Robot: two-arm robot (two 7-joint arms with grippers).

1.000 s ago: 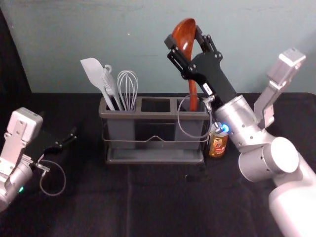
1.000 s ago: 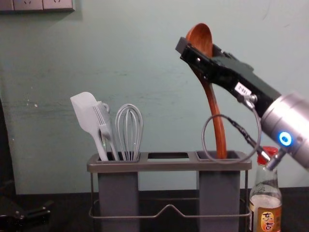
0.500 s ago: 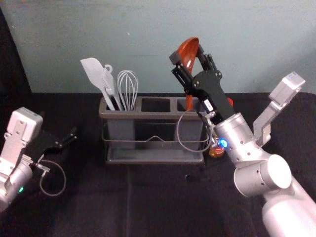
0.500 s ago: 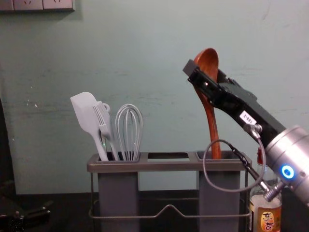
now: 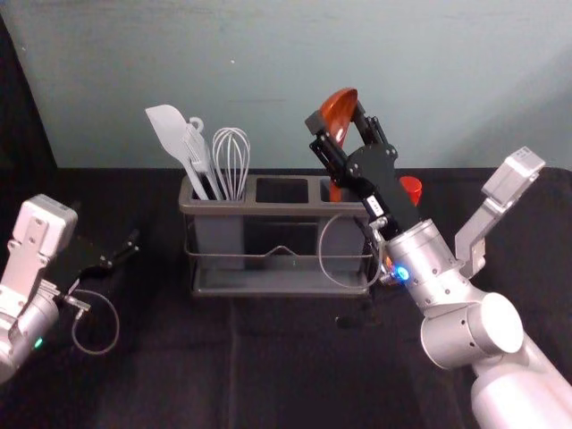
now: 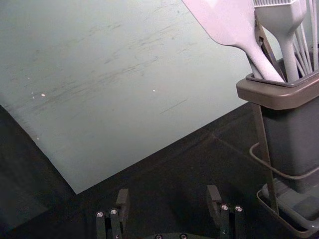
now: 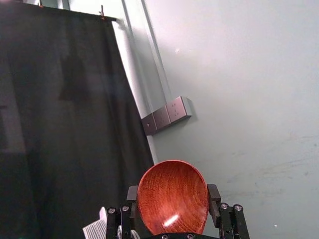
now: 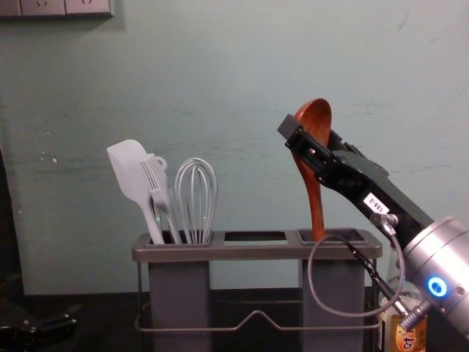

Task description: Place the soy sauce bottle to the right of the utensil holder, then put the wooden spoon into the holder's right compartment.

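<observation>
the wooden spoon (image 8: pixel 315 121) stands nearly upright, bowl on top, the end of its handle inside the mouth of the right compartment (image 8: pixel 333 293), close to that opening's left side. the right gripper (image 7: pixel 172 193) has it by the bowl, its fingers parted by the bowl's width and pressed to both edges; that high hold likely keeps them clear of the rim while the handle goes down. the arm comes in slanting from the right, probably so the opening stays free. the next move is to lower further, then let go; the handle could catch on the wall, or the spoon could tip on release.

the soy sauce bottle (image 8: pixel 407 339) stands just to the right of the utensil holder (image 8: pixel 253 252), where the task wants it, though the forearm passes near. a spatula (image 8: pixel 130 167), brush (image 8: pixel 156 180) and whisk (image 8: pixel 196 199) lean in the left compartment. the left gripper (image 6: pixel 168 194) waits over the desk (image 5: pixel 268 366) at the left, spread wide, holding nothing.
</observation>
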